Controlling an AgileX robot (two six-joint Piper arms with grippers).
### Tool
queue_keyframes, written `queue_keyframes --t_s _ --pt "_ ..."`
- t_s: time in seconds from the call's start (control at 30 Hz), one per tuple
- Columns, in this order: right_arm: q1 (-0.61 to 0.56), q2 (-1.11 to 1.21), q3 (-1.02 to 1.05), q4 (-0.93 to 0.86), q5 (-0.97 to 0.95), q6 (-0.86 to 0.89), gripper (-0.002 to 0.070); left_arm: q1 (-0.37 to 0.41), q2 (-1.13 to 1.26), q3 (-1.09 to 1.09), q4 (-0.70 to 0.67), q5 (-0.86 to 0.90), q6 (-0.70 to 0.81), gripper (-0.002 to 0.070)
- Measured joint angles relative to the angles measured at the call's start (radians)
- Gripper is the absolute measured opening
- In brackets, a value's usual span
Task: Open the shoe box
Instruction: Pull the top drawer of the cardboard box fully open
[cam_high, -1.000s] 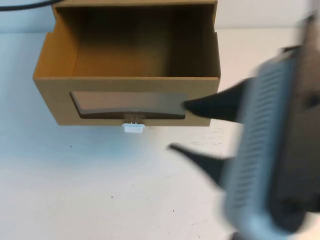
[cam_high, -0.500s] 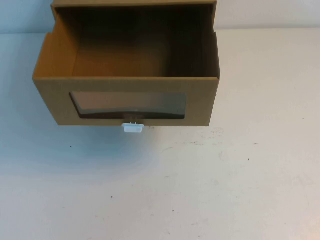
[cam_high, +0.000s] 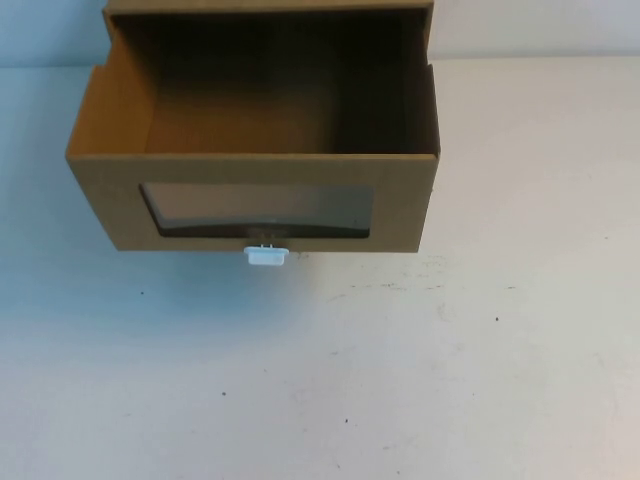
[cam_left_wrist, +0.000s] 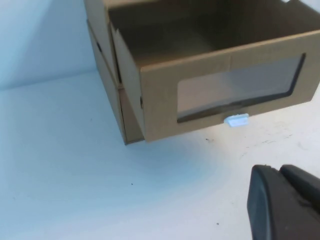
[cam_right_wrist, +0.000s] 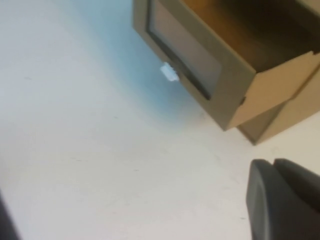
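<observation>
The brown cardboard shoe box (cam_high: 255, 140) stands at the back of the table with its drawer (cam_high: 260, 205) slid out toward me and its dark inside showing. The drawer front has a clear window and a small white pull tab (cam_high: 266, 257). Both wrist views show the same box (cam_left_wrist: 210, 80) (cam_right_wrist: 235, 60) and the tab (cam_left_wrist: 236, 120) (cam_right_wrist: 169, 73). My left gripper (cam_left_wrist: 277, 172) is shut, empty, well back from the box. My right gripper (cam_right_wrist: 272, 165) is shut on nothing, also well short of it. Neither gripper appears in the high view.
A white tabletop (cam_high: 350, 380) with small dark specks stretches in front of the box. The box's outer sleeve (cam_left_wrist: 107, 75) stands behind the drawer.
The right arm, a second ago blurred at the right of the high view with its fingers apart near the drawer front, has left that view. Its fingers are now closed.
</observation>
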Motion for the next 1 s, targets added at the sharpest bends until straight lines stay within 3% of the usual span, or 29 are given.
queue_keyframes --t_s 0.23,0.37,0.5,0.73,1.0 --pt "0.0 -0.22 0.027 0.075 0.02 0.015 -0.0013 0.0 -0.072 0.238 0.0 -0.26 -0.043 -0.0002" --pt "0.0 -0.319 0.152 0.009 0.003 0.119 -0.0013 0.0 -0.072 0.363 0.0 -0.413 -0.044 -0.0002" --pt "0.0 -0.337 0.282 -0.067 -0.134 0.156 -0.0013 0.0 -0.072 0.483 0.0 -0.507 -0.046 -0.0002" --pt "0.0 -0.325 0.41 -0.284 -0.196 0.165 -0.0013 0.0 -0.072 0.562 0.0 -0.533 -0.048 -0.0002" --pt "0.0 -0.324 0.431 -0.229 -0.196 0.167 -0.0014 0.0 -0.072 0.562 0.0 -0.539 -0.048 -0.0002"
